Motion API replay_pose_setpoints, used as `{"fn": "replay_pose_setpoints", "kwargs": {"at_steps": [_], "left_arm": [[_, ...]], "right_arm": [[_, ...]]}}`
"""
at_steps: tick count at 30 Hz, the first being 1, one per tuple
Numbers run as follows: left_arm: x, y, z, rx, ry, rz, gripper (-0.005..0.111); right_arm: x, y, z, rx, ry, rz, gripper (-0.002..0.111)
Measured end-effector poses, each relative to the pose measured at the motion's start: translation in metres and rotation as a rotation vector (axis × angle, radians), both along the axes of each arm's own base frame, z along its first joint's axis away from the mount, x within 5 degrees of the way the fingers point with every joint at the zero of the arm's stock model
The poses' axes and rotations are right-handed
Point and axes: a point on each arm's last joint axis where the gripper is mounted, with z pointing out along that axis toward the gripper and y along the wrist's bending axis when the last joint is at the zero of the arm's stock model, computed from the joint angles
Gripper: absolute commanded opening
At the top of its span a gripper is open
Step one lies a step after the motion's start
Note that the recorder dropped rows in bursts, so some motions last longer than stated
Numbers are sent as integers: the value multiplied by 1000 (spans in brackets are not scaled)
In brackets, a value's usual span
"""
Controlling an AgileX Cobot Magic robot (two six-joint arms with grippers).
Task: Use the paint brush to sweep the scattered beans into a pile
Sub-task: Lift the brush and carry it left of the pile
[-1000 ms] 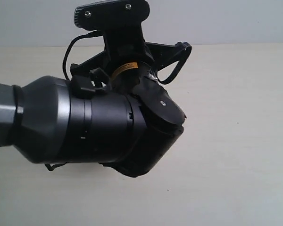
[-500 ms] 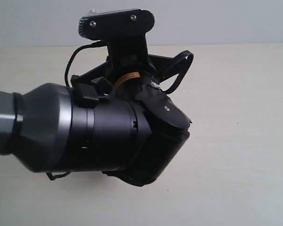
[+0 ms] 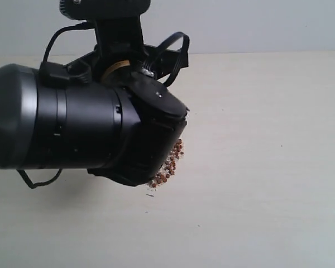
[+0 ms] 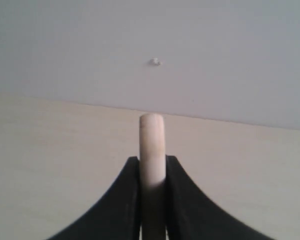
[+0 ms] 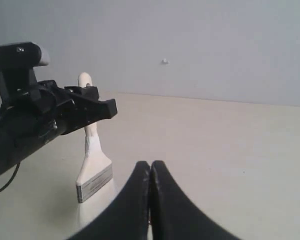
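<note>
Pale tabletop (image 3: 268,167), grey wall behind. The left tool (image 4: 152,167) clamps the paint brush (image 5: 92,170) by its handle; the right tool (image 5: 150,167) is closed, empty. The beans (image 3: 170,164) lie bunched just beside the left tool, partly hidden. A hard stroke would likely flick them apart again.
</note>
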Motion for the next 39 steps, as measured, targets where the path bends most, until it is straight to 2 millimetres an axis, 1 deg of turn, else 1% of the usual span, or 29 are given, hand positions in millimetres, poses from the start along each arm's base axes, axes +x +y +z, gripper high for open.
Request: {"fn": "replay_pose_setpoints", "kwargs": {"at_steps": [4,7,10,13,15,16,18,20,21,22,24,25,32,36,39], "left_arm": [[2,-3,-8,119,-62,-66,0],[7,-2,-8,156,-82,-79,0],[16,3,-7,181,-89,-61,0],[19,9,-12,202,-37,-21,0],[17,14,-19,237,58,18,0],[16,17,-22,274,101,28,0],[18,18,-23,327,119,23,0],[22,22,-24,427,135,5,0],[24,24,-21,558,148,-31,0],[24,25,-18,647,155,-61,0],[24,27,-12,780,158,-110,0],[24,26,-13,816,160,-122,0],[24,26,-12,864,157,-140,0],[27,20,-3,1002,37,-187,0],[29,17,2,1064,-26,-203,0]], "right_arm": [[0,0,0,0,0,0,0],[0,0,0,0,0,0,0],[0,0,0,0,0,0,0],[0,0,0,0,0,0,0],[0,0,0,0,0,0,0],[0,0,0,0,0,0,0],[0,0,0,0,0,0,0],[0,0,0,0,0,0,0],[0,0,0,0,0,0,0],[0,0,0,0,0,0,0],[0,0,0,0,0,0,0],[0,0,0,0,0,0,0],[0,0,0,0,0,0,0],[0,0,0,0,0,0,0],[0,0,0,0,0,0,0]]}}
